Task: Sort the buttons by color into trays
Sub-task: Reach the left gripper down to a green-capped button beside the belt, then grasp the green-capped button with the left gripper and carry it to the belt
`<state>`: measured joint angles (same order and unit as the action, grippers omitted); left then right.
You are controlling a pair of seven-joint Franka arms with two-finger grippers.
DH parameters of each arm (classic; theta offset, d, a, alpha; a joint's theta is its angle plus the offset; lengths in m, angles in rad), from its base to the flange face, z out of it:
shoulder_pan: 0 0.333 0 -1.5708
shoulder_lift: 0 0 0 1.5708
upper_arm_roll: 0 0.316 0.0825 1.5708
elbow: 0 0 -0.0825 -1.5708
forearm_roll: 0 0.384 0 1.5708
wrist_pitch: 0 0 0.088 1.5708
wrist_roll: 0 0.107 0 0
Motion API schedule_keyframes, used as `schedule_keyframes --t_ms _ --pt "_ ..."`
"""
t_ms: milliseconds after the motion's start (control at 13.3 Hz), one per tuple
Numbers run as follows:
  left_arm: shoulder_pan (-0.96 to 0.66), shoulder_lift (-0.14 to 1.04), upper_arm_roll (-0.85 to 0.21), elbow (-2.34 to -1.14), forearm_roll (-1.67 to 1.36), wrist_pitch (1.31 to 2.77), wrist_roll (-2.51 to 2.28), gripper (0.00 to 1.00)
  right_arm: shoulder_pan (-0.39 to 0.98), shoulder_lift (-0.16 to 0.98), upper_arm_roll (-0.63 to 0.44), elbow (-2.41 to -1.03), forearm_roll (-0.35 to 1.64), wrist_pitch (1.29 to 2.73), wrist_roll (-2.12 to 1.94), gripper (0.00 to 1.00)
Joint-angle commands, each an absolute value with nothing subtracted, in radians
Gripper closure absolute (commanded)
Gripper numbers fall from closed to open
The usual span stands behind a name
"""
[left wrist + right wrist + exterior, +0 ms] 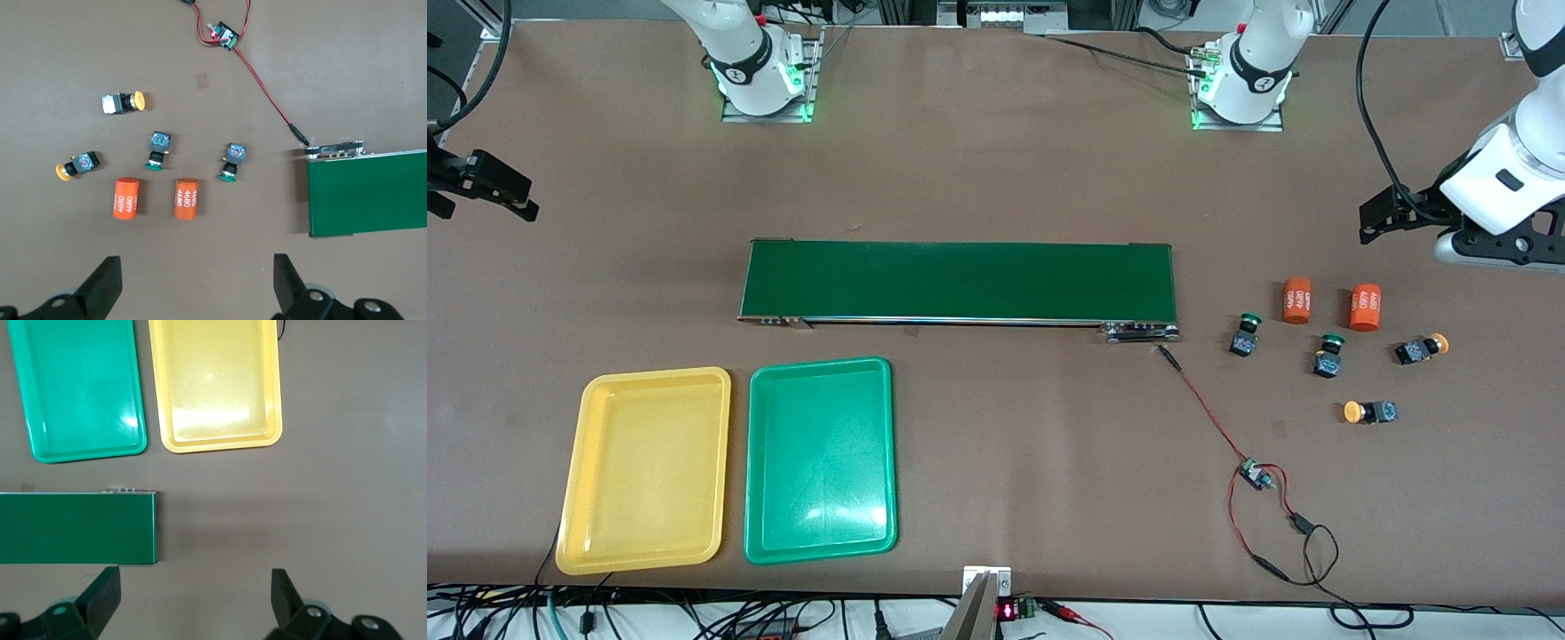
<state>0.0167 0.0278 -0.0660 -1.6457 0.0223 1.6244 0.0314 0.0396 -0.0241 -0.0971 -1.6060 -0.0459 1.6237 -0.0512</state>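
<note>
Four small push-button switches with black blocky bodies, two green-capped (1246, 332), two orange-capped (1421, 348), lie loose toward the left arm's end of the table, beside two smooth orange cylinders (1297, 300); rounded caps might roll or slip from a pinch. Glossy yellow tray (645, 469) and green tray (820, 460) sit empty toward the right arm's end; left gripper (193, 287) and right gripper (193, 600) hover, fingers spread wide.

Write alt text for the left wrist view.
Four buttons lie loose on the brown table, two green-capped and two orange-capped, beside two orange cylinders. The open left pincer hangs above them, empty. One end of a green belt and a red-wired circuit board also show.
</note>
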Motion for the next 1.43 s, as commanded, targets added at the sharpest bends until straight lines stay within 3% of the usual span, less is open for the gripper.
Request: schedule_keyframes --t_ms 0,451,827,1203,1353 --pt "0.015 0.099 -0.063 -1.536 -0.003 1.559 0.041 0.0 0.035 -0.032 -0.094 -1.597 -0.041 1.614 -0.058 0.0" --pt "0.012 0.104 -0.063 -1.535 0.002 1.539 0.044 0.0 0.055 -0.025 -0.091 -1.597 -0.018 1.614 -0.057 0.0" --pt "0.015 0.195 -0.063 -1.562 0.003 1.489 0.057 0.0 0.051 -0.018 -0.092 -1.597 -0.018 1.614 -0.06 0.0" --pt "-0.002 0.355 -0.078 -1.574 0.009 1.584 0.165 0.0 0.054 -0.005 -0.092 -1.597 -0.018 1.612 -0.066 0.0" --pt "-0.002 0.393 -0.078 -1.65 0.009 1.696 0.233 0.0 0.052 -0.006 -0.092 -1.597 -0.018 1.612 -0.066 0.0"
